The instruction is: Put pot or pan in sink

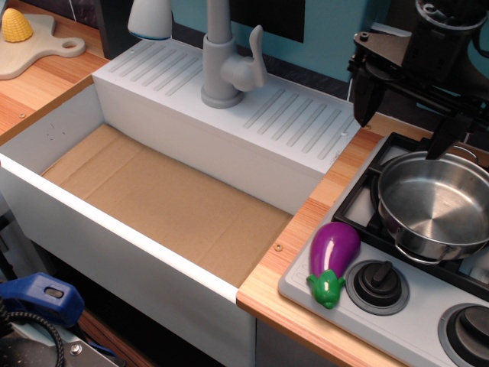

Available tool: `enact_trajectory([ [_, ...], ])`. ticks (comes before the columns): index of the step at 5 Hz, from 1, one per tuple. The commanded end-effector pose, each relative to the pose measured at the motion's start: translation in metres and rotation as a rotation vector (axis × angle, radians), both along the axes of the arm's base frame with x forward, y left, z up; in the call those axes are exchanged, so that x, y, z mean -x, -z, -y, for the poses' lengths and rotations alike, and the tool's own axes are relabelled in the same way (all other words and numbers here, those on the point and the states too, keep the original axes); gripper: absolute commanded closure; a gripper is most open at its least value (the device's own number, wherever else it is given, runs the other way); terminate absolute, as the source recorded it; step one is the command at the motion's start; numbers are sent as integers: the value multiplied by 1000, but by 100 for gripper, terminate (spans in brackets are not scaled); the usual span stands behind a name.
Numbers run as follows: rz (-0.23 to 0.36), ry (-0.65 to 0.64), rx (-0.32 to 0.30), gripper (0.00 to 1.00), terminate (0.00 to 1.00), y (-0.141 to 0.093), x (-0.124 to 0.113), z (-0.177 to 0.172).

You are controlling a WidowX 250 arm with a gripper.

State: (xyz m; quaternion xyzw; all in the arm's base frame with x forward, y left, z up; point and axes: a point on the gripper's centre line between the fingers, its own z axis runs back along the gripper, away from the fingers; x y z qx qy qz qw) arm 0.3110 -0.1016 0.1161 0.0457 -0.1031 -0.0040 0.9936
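Note:
The shiny steel pot [437, 205] sits on the stove's black burner grate at the right, empty and upright, with a thin wire handle at its front. My black gripper [405, 118] hangs above and behind the pot's far left rim, jaws open and empty. One finger [365, 95] is over the wooden counter strip. The other finger [442, 140] overlaps the pot's back rim in the picture; I cannot tell whether it touches. The white sink [114, 229] with its brown cardboard floor fills the left and middle, with nothing in it.
A purple toy eggplant [333, 256] lies on the grey stove top [405, 325] beside a black knob [378, 283]. A grey faucet [227, 61] stands on the ribbed drainboard [298, 118]. A cutting board [42, 50] with toy corn [17, 27] lies far left.

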Motion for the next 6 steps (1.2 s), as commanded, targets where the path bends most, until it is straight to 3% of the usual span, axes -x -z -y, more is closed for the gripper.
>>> enact_trajectory([
  [1, 0, 0, 0, 0, 0, 0, 0, 0],
  [4, 29, -45, 68, 0, 0, 46, -18, -11],
  [5, 38, -40, 73, 0, 0, 56, -13, -12],
  [6, 43, -52, 84, 100, 0, 61, -12, -10],
])
